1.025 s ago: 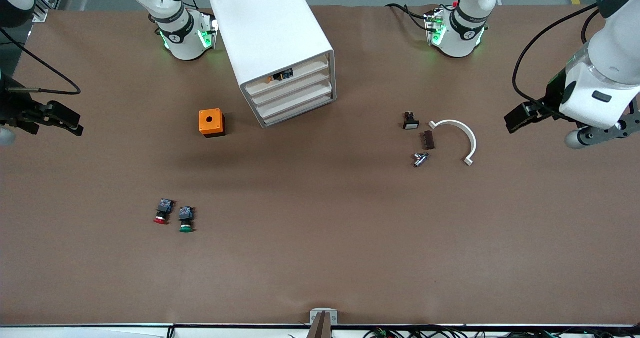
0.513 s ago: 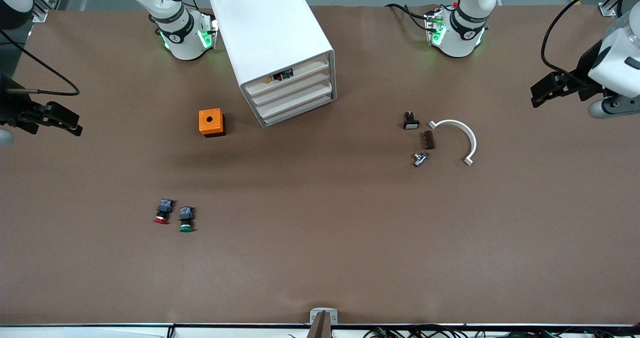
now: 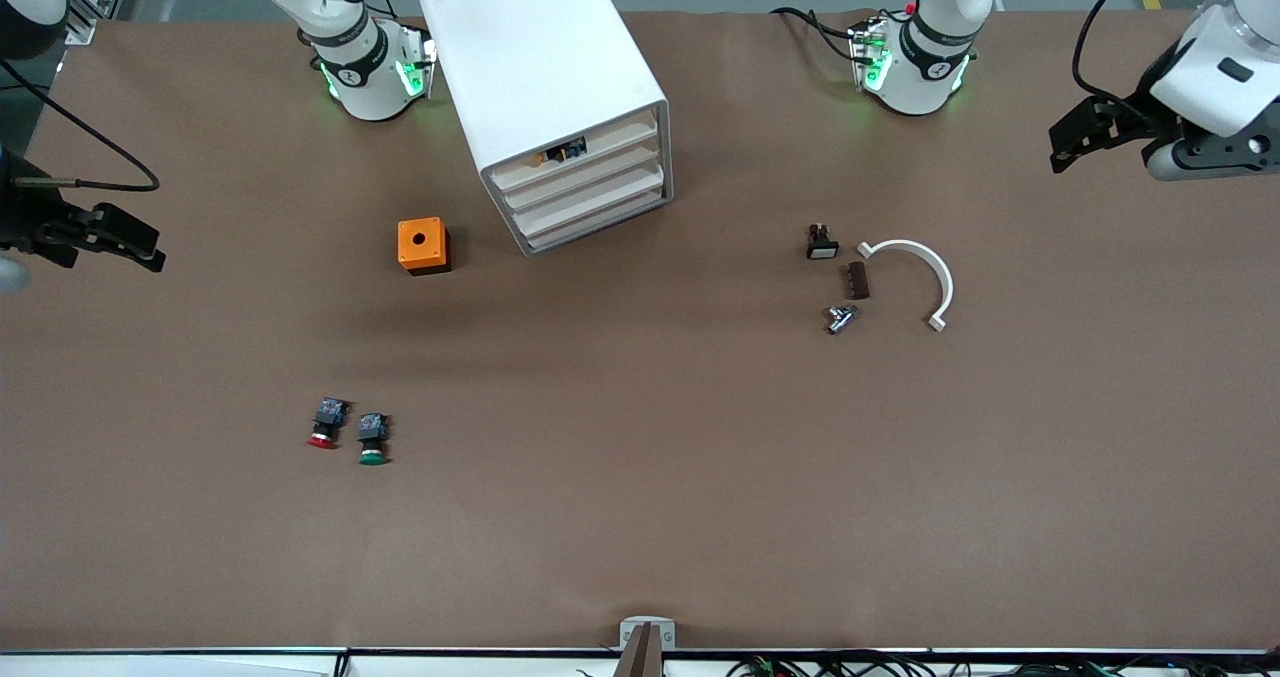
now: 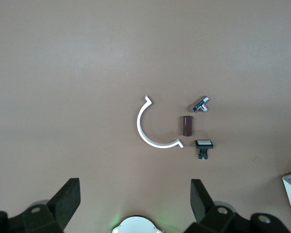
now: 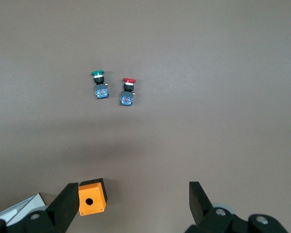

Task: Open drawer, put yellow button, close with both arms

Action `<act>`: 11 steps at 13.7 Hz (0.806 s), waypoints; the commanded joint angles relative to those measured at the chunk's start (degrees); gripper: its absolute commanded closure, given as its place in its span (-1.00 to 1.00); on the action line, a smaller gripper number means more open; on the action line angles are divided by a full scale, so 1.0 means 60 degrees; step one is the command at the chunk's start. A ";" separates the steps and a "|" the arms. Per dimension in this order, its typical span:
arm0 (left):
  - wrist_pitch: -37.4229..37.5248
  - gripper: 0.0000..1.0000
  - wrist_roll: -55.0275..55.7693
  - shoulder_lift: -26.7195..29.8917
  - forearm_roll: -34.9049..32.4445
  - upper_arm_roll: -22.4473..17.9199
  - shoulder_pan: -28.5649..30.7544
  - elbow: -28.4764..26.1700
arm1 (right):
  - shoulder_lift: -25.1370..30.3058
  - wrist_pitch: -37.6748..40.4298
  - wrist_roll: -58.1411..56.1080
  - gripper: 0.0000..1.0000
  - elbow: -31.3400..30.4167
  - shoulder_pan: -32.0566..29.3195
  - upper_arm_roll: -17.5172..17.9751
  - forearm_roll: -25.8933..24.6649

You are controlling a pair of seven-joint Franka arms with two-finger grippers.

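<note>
White cabinet (image 3: 545, 77) — orange box (image 3: 422, 245).

We count one large white boxy cabinet (image 3: 545, 77) with three shallow tray drawers, and one yellow-capped push button (image 3: 545, 158) in its top drawer (image 3: 575, 149). Two more buttons, one red-capped (image 3: 325, 425), one green-capped (image 3: 372, 440). One orange box (image 3: 422, 245), one white curved bracket (image 3: 925, 272), three small parts beside it.

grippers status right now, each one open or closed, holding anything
Left gripper: open, holding nothing, up over the table's left-arm end.
Right gripper: open, holding nothing, up over the table's right-arm end.
</note>
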State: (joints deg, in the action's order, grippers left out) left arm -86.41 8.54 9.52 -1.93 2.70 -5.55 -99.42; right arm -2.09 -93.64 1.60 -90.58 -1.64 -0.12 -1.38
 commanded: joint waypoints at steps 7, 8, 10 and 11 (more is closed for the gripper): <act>-0.0247 -0.99 -0.0062 -0.0004 0.0014 0.0722 0.0485 0.0075 | 0.0245 -0.0038 -0.0120 -1.00 -0.0153 -0.0122 0.0197 -0.0033; -0.0203 -0.99 -0.0120 -0.0005 -0.0001 0.0708 0.0500 0.0105 | 0.0245 -0.0038 -0.0120 -1.00 -0.0167 -0.0121 0.0197 -0.0033; -0.0173 -0.99 -0.0121 -0.0005 -0.0001 0.0708 0.0500 0.0178 | 0.0230 -0.0038 -0.0120 -1.00 -0.0182 -0.0136 0.0197 -0.0047; -0.0159 -0.99 -0.0135 -0.0063 -0.0001 0.0693 0.0500 0.0294 | 0.0245 -0.0038 -0.0120 -1.00 -0.0182 -0.0136 0.0182 -0.0062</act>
State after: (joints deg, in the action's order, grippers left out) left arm -87.64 8.55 9.40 -1.93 6.03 -3.79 -99.18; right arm -2.03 -93.66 1.48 -90.58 -1.72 0.39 -1.42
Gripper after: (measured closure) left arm 0.000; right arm 0.000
